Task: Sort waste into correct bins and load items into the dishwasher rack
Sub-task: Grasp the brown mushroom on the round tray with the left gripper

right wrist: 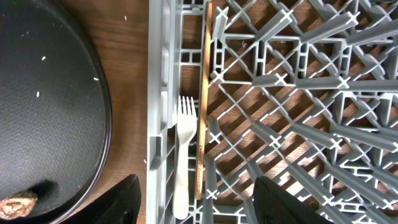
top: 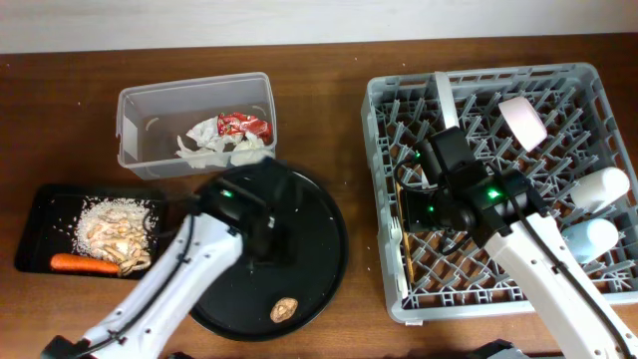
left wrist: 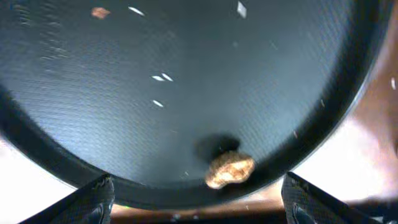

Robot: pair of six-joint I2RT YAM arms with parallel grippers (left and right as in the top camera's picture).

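Nearest, a brown food chunk (top: 284,310) lies on the round black tray (top: 319,249); the left gripper (left wrist: 199,186) hangs over it, fingers apart, empty; I'd say it must drop and pinch that chunk for the shallow black tray (top: 45,204); farther off, the right gripper (right wrist: 199,199), spread and empty, hovers over the white plastic fork (right wrist: 185,149) and wooden stick (right wrist: 204,93) in the dishwasher rack (top: 478,95).

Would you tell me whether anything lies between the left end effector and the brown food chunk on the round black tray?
Nothing visible does. The left end effector hangs open above the round black tray, and the brown food chunk lies bare just ahead of it.
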